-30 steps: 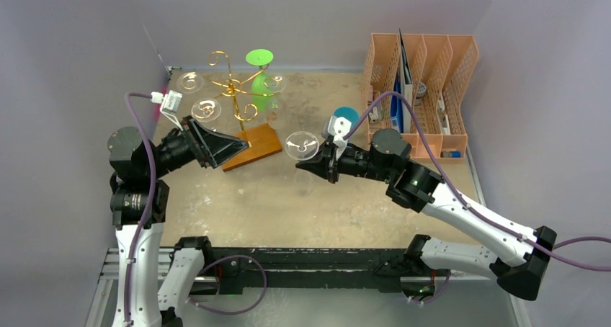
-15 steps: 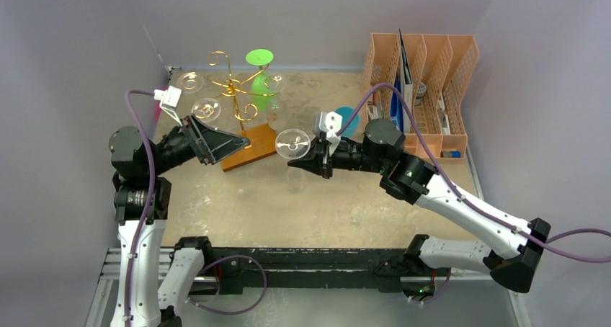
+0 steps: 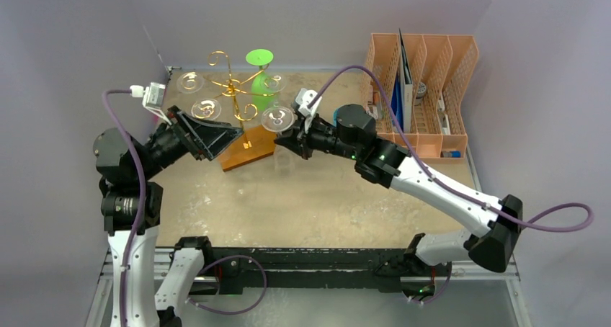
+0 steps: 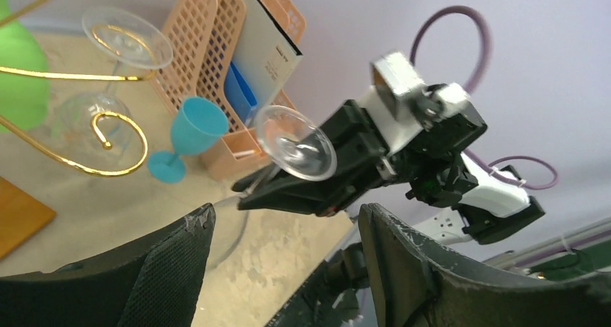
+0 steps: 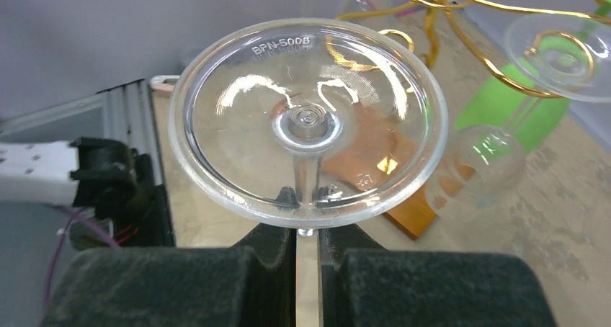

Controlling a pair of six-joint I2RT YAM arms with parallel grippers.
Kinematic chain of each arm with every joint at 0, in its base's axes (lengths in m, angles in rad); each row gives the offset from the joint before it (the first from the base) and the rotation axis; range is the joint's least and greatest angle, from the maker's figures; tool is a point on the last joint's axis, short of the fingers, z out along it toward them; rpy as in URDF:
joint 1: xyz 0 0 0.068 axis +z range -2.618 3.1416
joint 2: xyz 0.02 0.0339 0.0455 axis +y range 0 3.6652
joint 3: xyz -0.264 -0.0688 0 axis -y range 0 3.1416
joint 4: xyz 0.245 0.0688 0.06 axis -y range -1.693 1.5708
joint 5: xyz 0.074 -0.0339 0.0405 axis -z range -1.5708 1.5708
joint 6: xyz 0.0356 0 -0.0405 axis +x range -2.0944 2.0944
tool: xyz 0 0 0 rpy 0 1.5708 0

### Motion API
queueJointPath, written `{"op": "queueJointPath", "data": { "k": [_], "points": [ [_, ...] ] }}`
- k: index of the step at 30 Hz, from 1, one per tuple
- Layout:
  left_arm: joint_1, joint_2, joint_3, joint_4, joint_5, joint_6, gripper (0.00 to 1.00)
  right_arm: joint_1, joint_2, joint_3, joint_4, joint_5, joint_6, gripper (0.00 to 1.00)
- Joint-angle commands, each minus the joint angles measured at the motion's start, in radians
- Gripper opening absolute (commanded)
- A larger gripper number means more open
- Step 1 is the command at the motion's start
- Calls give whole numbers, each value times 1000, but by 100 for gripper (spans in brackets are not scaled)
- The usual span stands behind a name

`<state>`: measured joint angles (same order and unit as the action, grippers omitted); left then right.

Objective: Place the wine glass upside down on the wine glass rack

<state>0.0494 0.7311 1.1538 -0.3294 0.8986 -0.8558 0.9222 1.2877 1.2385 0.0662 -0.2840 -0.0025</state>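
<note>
The left gripper (image 3: 229,136) hovered well above the rack's wooden base (image 3: 253,148) with its jaws spread wide and nothing between them. The right gripper (image 5: 308,235) was clamped on the stem of the wine glass (image 5: 308,122). The glass was held foot-up, just beside the wine glass rack (image 3: 232,91).

The glass appeared light, rigid, smooth and brittle. The stem was judged the correct hold, with moderate force.

A free gold curl (image 3: 248,113) lay nearest. Hung clear glasses (image 3: 206,109) and a green glass (image 3: 261,82) crowded adjacent arms and could be struck. Farther right stood a blue glass (image 4: 191,129) and an orange file organiser (image 3: 421,82).
</note>
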Motion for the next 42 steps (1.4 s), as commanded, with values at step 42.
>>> {"op": "queueJointPath", "data": {
  "k": [42],
  "points": [
    [-21,-74,110,-321,-701,326,70,-2,428,307,195,0,70,0]
  ]
}}
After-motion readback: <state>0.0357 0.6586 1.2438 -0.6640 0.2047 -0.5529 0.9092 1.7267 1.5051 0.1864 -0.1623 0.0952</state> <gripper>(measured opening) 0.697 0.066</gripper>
